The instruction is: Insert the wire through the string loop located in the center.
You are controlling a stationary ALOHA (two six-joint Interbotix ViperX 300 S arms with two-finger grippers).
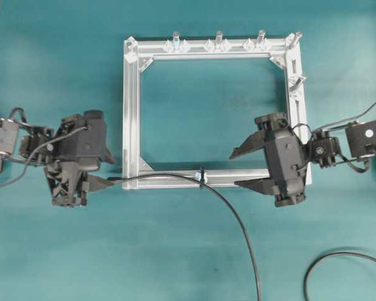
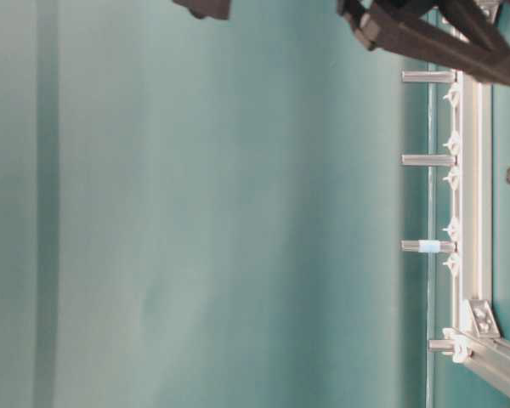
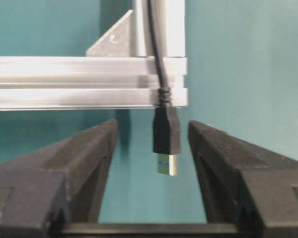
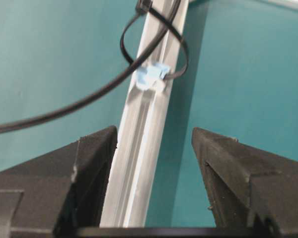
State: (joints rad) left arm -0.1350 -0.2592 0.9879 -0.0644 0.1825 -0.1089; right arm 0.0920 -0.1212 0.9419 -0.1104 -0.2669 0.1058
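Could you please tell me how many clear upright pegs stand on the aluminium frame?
5 visible: three along the far bar, one at the far right corner, one on the right bar. The right gripper may hide others.

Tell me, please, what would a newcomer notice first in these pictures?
First, the silver frame on the teal table, with the black wire curving across its near bar and passing through the string loop at the bar's middle. Next, the plug lying free between the fingers of the open left gripper.

teal table (image 1: pixel 62 56), alu frame (image 1: pixel 130 119) + wire (image 1: pixel 241 232) on it
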